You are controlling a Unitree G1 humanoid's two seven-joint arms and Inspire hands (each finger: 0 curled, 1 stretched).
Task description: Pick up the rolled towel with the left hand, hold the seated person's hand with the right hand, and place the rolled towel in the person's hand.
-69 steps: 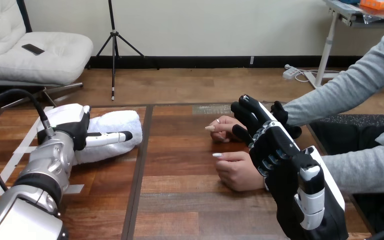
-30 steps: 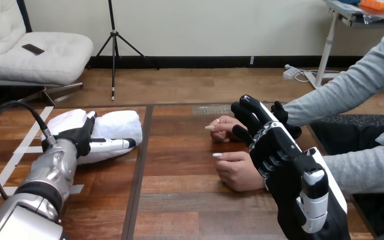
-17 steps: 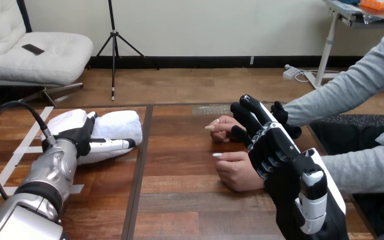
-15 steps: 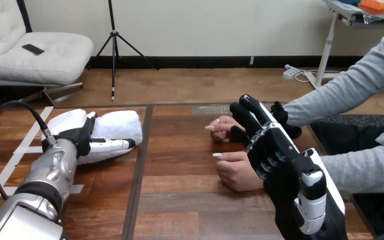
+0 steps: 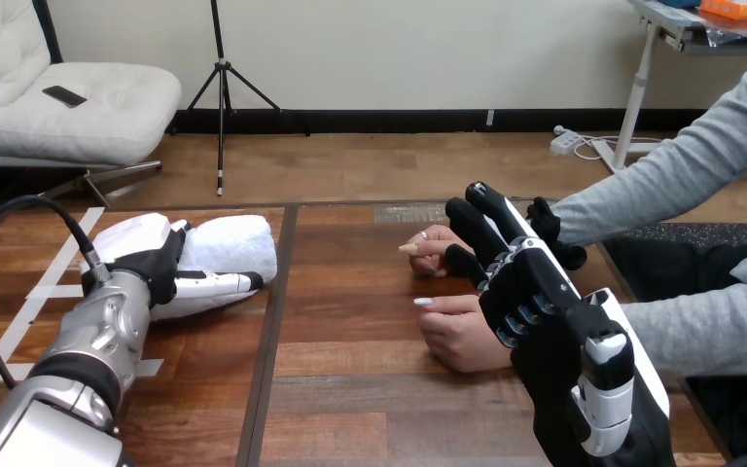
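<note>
Rolled towel (image 5: 233, 248), white, lies on the left part of the desk (image 5: 350, 389), well apart from the person's hands. Nearest, at the right, the right hand (image 5: 535, 292) is raised, its fingers spread and fairly straight, holding nothing. It hangs above the wrist of the person's nearer hand (image 5: 457, 331), which rests loosely curled on the wood. Farther back, its fingertips reach over the person's farther hand (image 5: 433, 248). At the left, the left hand (image 5: 146, 253) grips the towel, fingers nearly straight and thumb along its near side.
</note>
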